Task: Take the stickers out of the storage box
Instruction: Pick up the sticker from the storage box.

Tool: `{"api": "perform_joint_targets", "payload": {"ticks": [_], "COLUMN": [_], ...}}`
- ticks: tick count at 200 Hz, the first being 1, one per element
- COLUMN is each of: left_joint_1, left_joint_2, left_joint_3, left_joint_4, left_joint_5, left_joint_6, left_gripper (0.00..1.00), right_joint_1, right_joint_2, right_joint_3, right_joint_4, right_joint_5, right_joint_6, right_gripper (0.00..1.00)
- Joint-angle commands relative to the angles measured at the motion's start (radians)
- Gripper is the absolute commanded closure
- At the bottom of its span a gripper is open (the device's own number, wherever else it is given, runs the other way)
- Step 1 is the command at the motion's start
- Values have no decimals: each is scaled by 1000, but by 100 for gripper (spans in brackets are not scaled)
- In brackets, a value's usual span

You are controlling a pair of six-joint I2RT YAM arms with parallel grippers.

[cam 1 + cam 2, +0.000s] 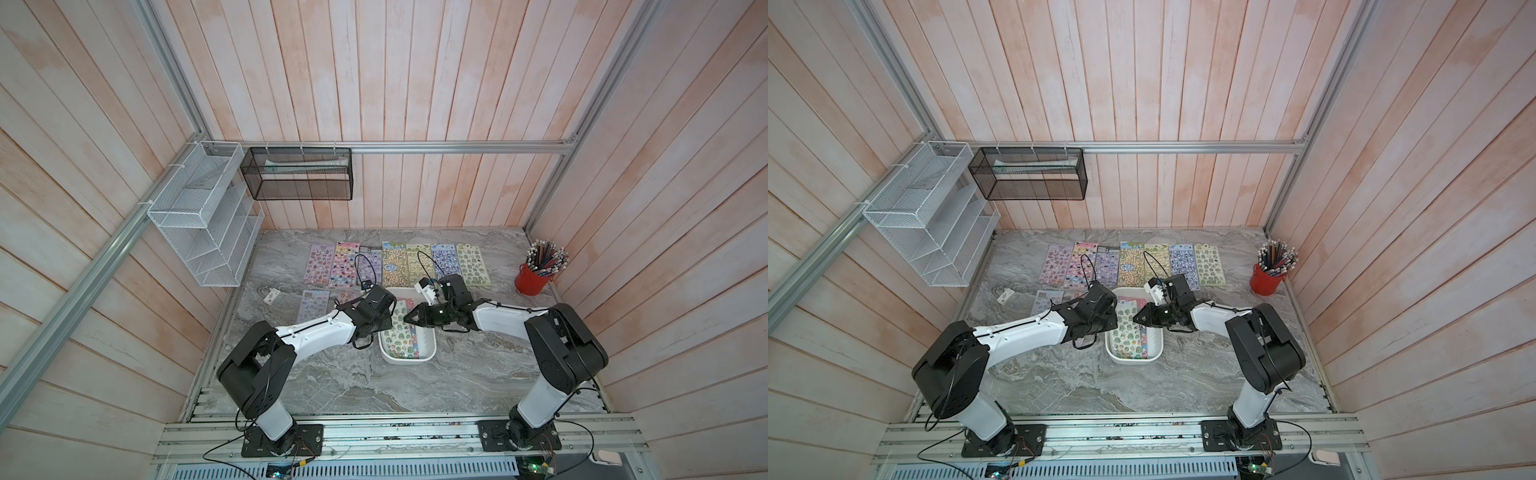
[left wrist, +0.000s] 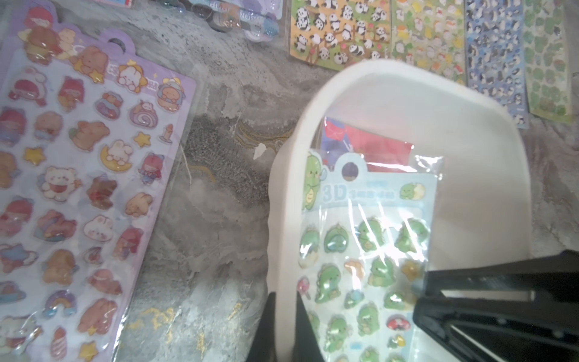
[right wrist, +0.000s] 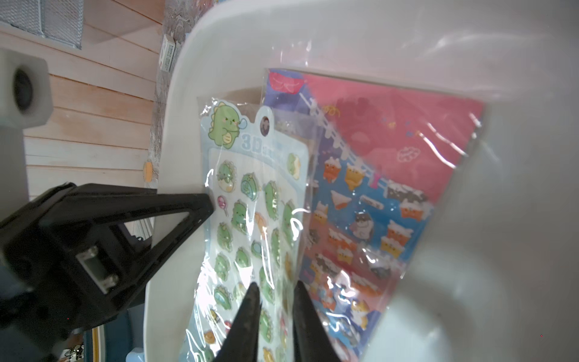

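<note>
Tools at the shallow white plastic storage box (image 1: 405, 360), most stickers (image 1: 394, 266) already out.
Left tool (image 2: 285, 297) clenches the box's side wall; right tool (image 3: 277, 283), jaws nearly together, straddles an edge of the green dinosaur sticker sheet (image 3: 250, 219), grip uncertain, a red-and-blue cat sheet (image 3: 376, 188) partly beneath. About nine sheets lie on the grey marbled table (image 1: 457, 382). Both arms reach low, inward.
</note>
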Motion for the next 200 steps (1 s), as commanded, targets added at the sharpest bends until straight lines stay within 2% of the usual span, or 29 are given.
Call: {"api": "perform_joint_targets", "payload": {"ticks": [1, 34, 68, 114, 162, 200], "left_joint_1": [17, 17, 19, 36, 82, 159], "left_joint_2": [-7, -13, -24, -49, -130, -249], "left_joint_3": [36, 33, 30, 31, 44, 54], "left_joint_4": [43, 38, 34, 24, -14, -82], "left_joint_5": [-23, -26, -29, -37, -55, -53], "left_joint_6": [-11, -11, -8, 10, 51, 142], "left_gripper": [100, 100, 100, 100, 100, 100], "right_joint_1": [-12, -22, -35, -70, -182, -335], "right_joint_2": [-14, -35, -84, -249, -428, -511], "right_joint_3": [-25, -27, -13, 31, 121, 153], "right_joint_4": [-3, 7, -17, -114, -259, -310], "right_joint_5": [-18, -10, -5, 17, -6, -116], "right_joint_6": [-1, 12, 15, 2, -1, 14], "right_gripper": [89, 100, 100, 100, 100, 100]}}
